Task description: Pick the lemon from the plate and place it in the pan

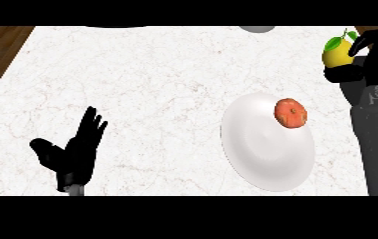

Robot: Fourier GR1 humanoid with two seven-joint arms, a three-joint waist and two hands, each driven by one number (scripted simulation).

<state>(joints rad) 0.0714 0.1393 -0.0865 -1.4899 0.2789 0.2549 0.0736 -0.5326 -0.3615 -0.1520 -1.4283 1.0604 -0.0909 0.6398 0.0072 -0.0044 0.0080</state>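
Lemon lifted clear of the plate, at the right edge of the view.

Left hand (pixel 72 153): fingers spread, pointing up, resting low over the white marbled tabletop (pixel 133 83). White plate (pixel 262 153): carries one orange-red fruit (pixel 291 113) near its upper rim. Right hand (pixel 353 65): fingers curled round the yellow lemon (pixel 337 54), held above the tabletop, well apart from the plate.

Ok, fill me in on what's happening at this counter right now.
The right robot hand is curled around the lemon and holds it up near the right edge of the view, off the white plate. An orange-red fruit sits on the plate's upper right part. The left robot hand rests open at lower left, fingers up. No pan can be clearly made out, so the lemon is not yet placed.
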